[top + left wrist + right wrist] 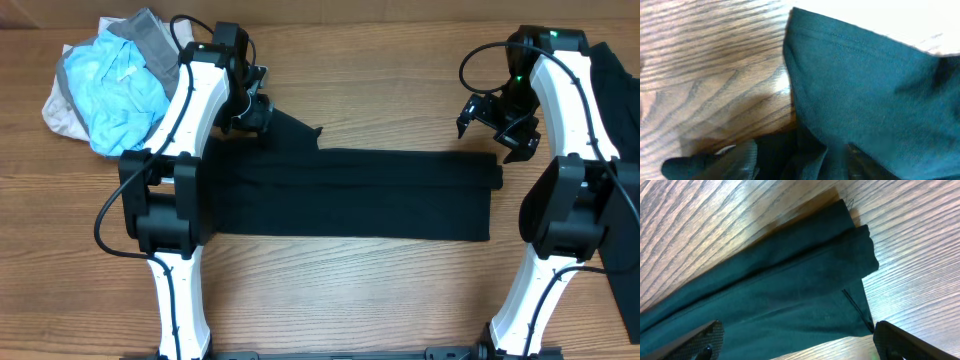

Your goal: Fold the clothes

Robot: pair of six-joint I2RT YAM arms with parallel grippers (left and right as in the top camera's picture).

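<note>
1. Near edge: both arm bases stand on the wooden table (380, 300), with the left arm (175, 200) and right arm (560, 200) reaching away from them
2. The clothes (350, 195) lie mid-table between the arms as one long black band, folded lengthwise and running left to right; the left end passes under the left arm and the right end stops just short of the right arm
3. Right wrist view: the band's right end lies flat with layers stacked, and a loose thread shows at the edge
4. Right gripper (492, 128) hovers just beyond the band's far right corner; its fingers (702, 339) are spread wide, with nothing between them and no contact with the cloth
5. Left gripper (255, 112) sits at the far left corner, fingers closing on a pointed flap rising from the band's far edge; the left wrist view is blurred, with cloth filling the frame
6. Far left: a light-blue, grey and beige bundle (115, 85), well apart from the band
7. Right edge: a second black garment (620, 150), partly behind the right arm
</note>
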